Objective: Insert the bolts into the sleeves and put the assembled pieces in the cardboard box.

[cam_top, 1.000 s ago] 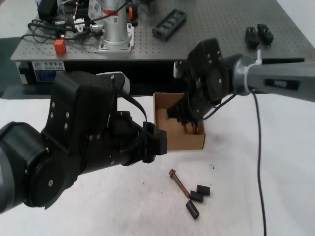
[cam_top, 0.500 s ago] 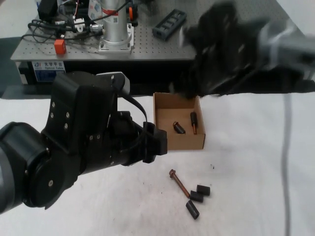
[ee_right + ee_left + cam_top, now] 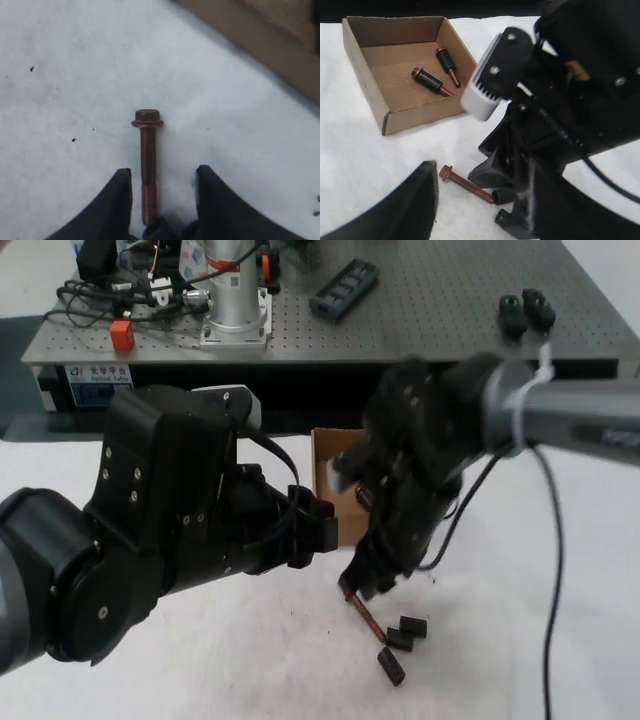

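Right wrist view: the bolt [image 3: 146, 165] lies flat on the white desk [image 3: 60, 75] between the right gripper's [image 3: 162, 172] spread fingers [image 3: 117, 200], its shank running along them and its head pointing away. Three loose sleeves [image 3: 391, 666] lie just beside its threaded end. Nearby, the cardboard box [image 3: 365, 80] holds two assembled pieces [image 3: 427, 80].

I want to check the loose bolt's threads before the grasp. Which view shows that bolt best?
The right wrist view: the bolt lies close and nearly whole, between the fingers of the open right hand. The left wrist view shows it farther off, both ends visible. The high view shows it small, partly under that hand.
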Controlling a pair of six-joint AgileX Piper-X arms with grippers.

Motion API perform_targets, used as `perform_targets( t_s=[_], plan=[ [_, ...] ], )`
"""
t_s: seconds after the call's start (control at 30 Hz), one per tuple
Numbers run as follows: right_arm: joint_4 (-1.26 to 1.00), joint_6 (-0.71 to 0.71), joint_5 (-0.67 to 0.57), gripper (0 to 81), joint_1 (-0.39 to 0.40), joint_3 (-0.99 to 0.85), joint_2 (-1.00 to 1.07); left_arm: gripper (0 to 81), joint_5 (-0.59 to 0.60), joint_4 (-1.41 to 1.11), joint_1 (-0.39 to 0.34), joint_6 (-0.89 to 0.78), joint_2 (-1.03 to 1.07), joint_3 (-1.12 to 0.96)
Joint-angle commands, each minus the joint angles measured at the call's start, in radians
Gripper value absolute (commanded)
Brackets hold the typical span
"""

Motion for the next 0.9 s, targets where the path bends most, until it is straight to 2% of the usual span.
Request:
perform_targets(
  t_s=[0.0, 0.37, 0.47, 0.6, 0.7, 0.87],
  plan=[
    [-0.021, -0.011, 0.004, 30.2, 0.009, -0.004, 0.029, 39.3, -0.011, 0.002, 0.001, 0.006, -0.011, -0.001],
    [-0.099, -0.03, 0.039, 30.0, 0.017, -0.004, 0.095, 39.3, -0.011, 0.018, 0.001, 0.006, -0.011, -0.001],
    [-0.11, -0.031, 0.039, 23.9, 0.017, -0.004, 0.098, 39.3, -0.009, 0.017, 0.001, 0.008, -0.011, -0.001],
    [-0.095, -0.065, 0.035, 1.7, 0.017, -0.004, 0.098, 39.3, 0.018, 0.039, 0.001, 0.051, -0.011, -0.001],
    [-0.1, -0.04, 0.0, 2.7, -0.003, -0.004, 0.079, 39.3, 0.051, 0.081, 0.001, 0.083, -0.011, -0.001],
    [-0.093, 0.03, -0.15, 2.7, -0.108, 0.012, -0.082, 39.3, 0.083, 0.146, -0.002, 0.129, -0.002, -0.015]
  ],
)
